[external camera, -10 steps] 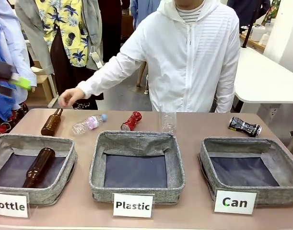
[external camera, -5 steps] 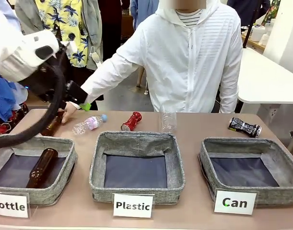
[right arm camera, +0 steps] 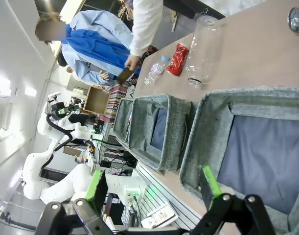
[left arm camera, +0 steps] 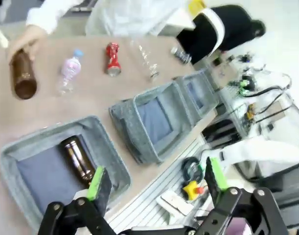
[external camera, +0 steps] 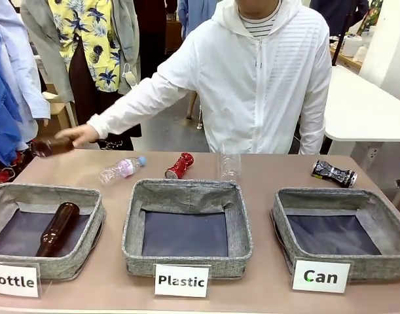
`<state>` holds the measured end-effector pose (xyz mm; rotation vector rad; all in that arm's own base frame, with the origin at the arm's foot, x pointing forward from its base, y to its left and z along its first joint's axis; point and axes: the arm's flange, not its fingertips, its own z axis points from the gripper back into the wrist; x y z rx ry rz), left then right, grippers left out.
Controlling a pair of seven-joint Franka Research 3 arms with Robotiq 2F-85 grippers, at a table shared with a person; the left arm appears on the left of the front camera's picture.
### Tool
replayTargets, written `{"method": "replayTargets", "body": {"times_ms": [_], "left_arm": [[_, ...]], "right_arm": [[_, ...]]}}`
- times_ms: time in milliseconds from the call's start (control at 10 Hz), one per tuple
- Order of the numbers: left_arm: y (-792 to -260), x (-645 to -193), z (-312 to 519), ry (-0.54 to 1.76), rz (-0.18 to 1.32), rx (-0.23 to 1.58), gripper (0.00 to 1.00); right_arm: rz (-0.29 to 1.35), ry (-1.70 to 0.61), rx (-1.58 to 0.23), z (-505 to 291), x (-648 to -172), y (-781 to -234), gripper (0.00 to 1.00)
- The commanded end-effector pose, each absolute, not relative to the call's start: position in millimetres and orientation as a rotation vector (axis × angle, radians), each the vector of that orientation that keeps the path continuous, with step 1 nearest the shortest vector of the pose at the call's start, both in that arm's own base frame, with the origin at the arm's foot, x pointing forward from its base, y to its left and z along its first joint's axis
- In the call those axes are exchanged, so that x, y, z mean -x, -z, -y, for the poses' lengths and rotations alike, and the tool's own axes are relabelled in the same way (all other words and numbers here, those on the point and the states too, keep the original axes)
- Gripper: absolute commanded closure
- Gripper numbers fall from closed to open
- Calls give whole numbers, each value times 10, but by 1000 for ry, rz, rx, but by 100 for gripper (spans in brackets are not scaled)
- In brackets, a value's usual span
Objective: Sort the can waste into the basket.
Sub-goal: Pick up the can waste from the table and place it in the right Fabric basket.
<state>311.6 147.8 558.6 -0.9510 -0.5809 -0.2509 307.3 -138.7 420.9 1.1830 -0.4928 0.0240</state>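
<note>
The person's hand (external camera: 78, 134) has lifted the brown bottle (external camera: 50, 146).

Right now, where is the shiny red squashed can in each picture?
Front view: the shiny red crushed metal can lies behind the grey felt basket signed "Plastic".
Left wrist view: the can, near the top, left of centre.
Right wrist view: the can, near the top, about the middle.
Landmark: the clear plastic bottle with a blue cap beside it.
</note>
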Motion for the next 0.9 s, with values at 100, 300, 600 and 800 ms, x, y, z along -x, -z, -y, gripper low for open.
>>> {"method": "replayTargets", "body": {"times_ms": [100, 300, 600, 800], "left_arm": [[-5309, -3015, -2298, 39, 695, 1155, 0], [-5021, -2591, -2966, -190, 848, 1289, 0], [-4660, -1860, -3581, -348, 1030, 1427, 0], [-4519, -1785, -3615, -358, 1023, 1432, 0]], "right_arm": [[530, -38, -1199, 1388, -3106, -4221, 0], [530, -38, -1199, 1388, -3106, -4221, 0], [530, -38, -1199, 1388, -3106, -4221, 0], [530, -38, -1199, 1388, -3106, -4221, 0]]}}
